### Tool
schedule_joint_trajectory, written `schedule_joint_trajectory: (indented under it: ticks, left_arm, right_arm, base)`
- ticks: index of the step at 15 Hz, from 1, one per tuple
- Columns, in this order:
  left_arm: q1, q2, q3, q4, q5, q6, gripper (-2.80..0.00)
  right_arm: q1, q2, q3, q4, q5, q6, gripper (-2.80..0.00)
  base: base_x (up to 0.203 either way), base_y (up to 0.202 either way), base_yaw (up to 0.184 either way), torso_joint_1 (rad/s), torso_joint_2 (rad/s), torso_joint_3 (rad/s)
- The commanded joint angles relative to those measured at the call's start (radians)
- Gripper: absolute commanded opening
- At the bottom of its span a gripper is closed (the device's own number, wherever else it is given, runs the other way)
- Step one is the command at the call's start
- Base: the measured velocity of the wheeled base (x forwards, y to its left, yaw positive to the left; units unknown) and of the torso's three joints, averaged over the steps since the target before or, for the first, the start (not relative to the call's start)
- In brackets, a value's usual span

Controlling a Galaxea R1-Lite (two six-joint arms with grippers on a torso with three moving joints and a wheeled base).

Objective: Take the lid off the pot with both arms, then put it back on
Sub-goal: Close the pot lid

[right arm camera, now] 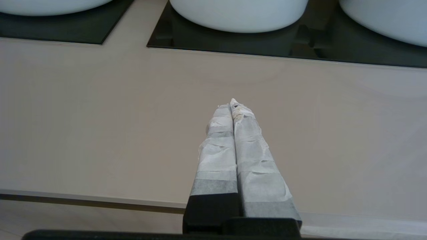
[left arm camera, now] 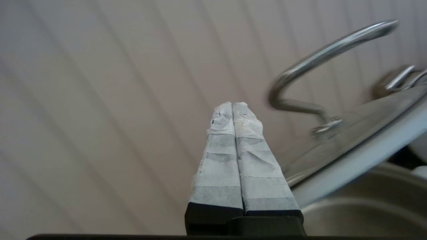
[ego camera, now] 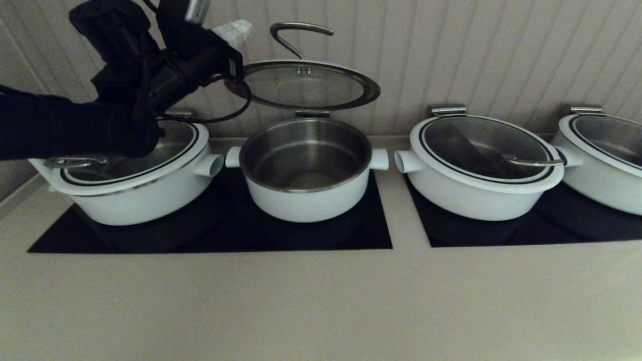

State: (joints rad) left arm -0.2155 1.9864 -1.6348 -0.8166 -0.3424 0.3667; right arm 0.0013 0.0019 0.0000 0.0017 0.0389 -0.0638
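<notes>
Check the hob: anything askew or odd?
The lid stands propped open above the open pot, hinged at its back edge, with no gripper holding it. The left gripper is shut and empty beside its handle. The right gripper is shut over the bare counter.

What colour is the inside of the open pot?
Bare steel-grey inside the pot, white outside; the head view shows it best.

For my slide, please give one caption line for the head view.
Lid raised open above the pot, left gripper beside its edge.
</notes>
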Motion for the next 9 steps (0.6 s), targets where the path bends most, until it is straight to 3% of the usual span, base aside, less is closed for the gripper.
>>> schedule_joint_trajectory:
  ticks: [1, 5, 9]
  left_arm:
    - [0.005, 0.019, -0.088, 0.053, -0.014, 0.018, -2.8]
    - [0.023, 0.073, -0.241, 0.202, -0.026, 0.082, -2.8]
    - [0.041, 0.075, -0.24, 0.241, -0.027, 0.131, -2.8]
  right_arm:
    - [0.0, 0.0, 0.0, 0.0, 0.001, -0.001, -2.8]
    - [0.0, 0.0, 0.0, 0.0, 0.001, -0.001, -2.8]
    - [0.0, 0.0, 0.0, 0.0, 0.001, -0.001, -2.8]
  base:
    - [0.0, 0.0, 0.0, 0.0, 0.0, 0.0]
    - [0.0, 0.0, 0.0, 0.0, 0.0, 0.0]
    - [0.0, 0.0, 0.0, 0.0, 0.0, 0.0]
